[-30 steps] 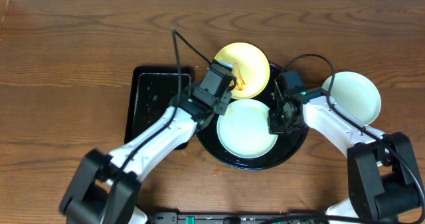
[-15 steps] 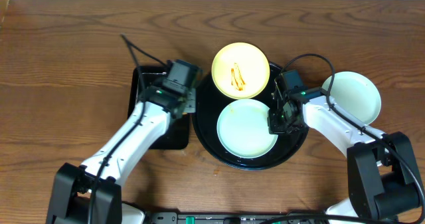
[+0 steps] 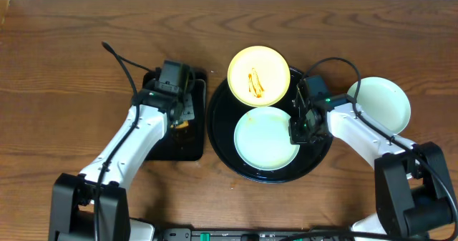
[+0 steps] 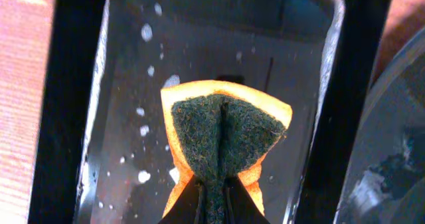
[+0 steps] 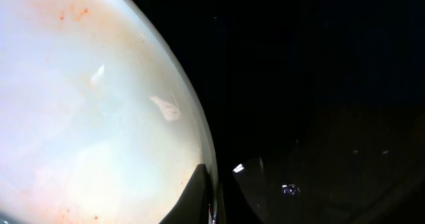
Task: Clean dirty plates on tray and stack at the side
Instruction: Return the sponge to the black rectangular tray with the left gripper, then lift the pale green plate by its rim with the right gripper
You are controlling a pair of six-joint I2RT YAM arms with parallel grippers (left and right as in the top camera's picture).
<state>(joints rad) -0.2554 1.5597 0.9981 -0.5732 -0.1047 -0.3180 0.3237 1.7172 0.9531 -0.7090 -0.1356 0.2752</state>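
the left gripper (image 4: 214, 187) is clenched on a sponge (image 4: 222, 137), its two fingers pinching the near edge so the dark green scouring face creases down the middle and the orange body shows around it. directly beneath the gripper lies the rectangular tray (image 4: 133, 64), wet and dotted with pale droplets; whether the sponge touches the tray floor cannot be told. off this gripper's right side the curved edge of the round tray (image 4: 398, 124) comes into view, just beside the rectangular one. from overhead the left gripper (image 3: 180, 116) sits above the rectangular tray (image 3: 154, 137) with the sponge (image 3: 180, 125) showing under it. the right gripper (image 5: 214, 194) is closed tight on the rim of a mint plate (image 5: 86, 104), the fingertips nipping its edge; the plate spreads out to this gripper's left, faintly speckled with orange, while the glossy black floor of the round tray (image 5: 319, 84) lies to its right. in the overhead view the right gripper (image 3: 297, 131) holds that mint plate (image 3: 266, 137) inside the round tray (image 3: 315, 162). ahead and to the left of the right gripper a yellow plate (image 3: 259, 71), streaked with orange sauce, rests across the tray's far rim. a second mint plate (image 3: 383, 101) lies on the table (image 3: 71, 48) to the right gripper's right, outside the tray, beside that arm.
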